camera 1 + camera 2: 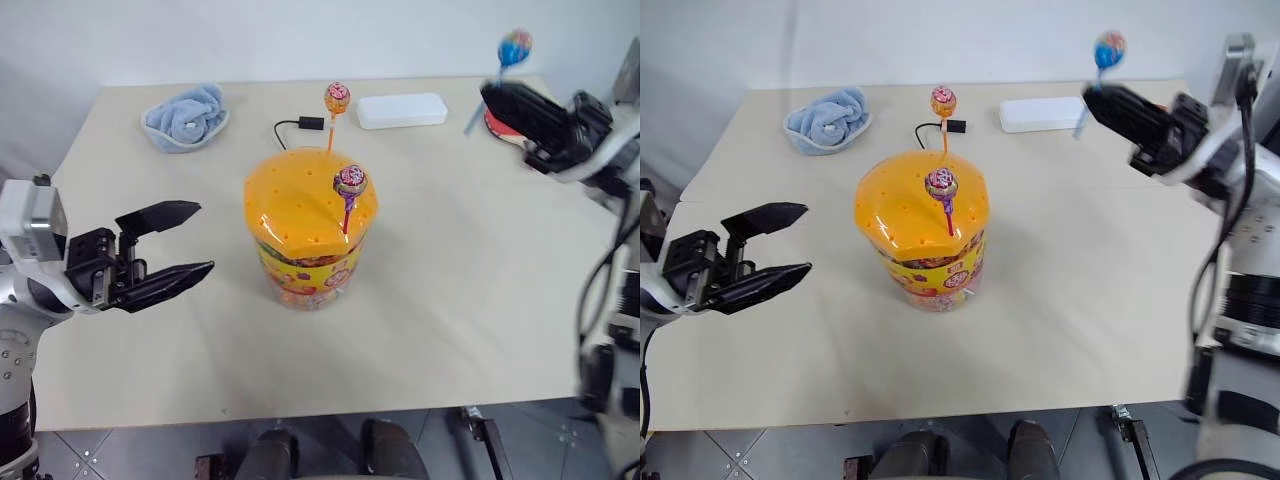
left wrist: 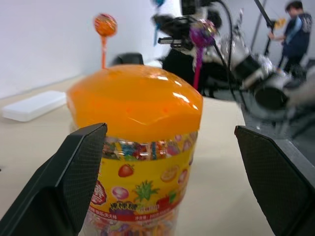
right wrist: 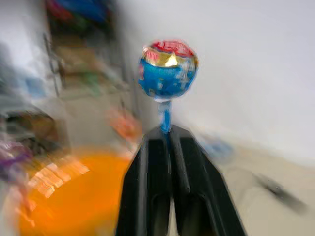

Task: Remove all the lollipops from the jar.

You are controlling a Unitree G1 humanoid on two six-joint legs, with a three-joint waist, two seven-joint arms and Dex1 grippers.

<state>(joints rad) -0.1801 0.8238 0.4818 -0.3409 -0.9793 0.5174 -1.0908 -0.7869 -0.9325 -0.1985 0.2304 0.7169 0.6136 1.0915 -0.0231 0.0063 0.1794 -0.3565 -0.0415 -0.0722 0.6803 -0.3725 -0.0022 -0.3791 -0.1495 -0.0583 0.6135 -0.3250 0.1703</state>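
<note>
Head view: the wide clear plastic jar (image 1: 310,235) with its orange domed lid is standing mid-tabletop (image 1: 470,300), an orange-wrapped lollipop (image 1: 337,98) and a purple-wrapped lollipop (image 1: 350,183) sticking up from it. The left hand (image 1: 182,245) is hovering beside it, fingers spread.

Right wrist view: the right hand (image 3: 168,135) is pinching the blue-wrapped lollipop (image 3: 167,71) by its stick.

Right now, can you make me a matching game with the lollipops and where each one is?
Things:
1. blue lollipop
2. purple lollipop
3. orange lollipop
4. white box

Places:
A. stuck in the front of the jar lid
B. lying flat on the table
C. held by its stick in the right gripper
D. standing at the back of the jar lid

Pairs: 1-C, 2-A, 3-D, 4-B
</note>
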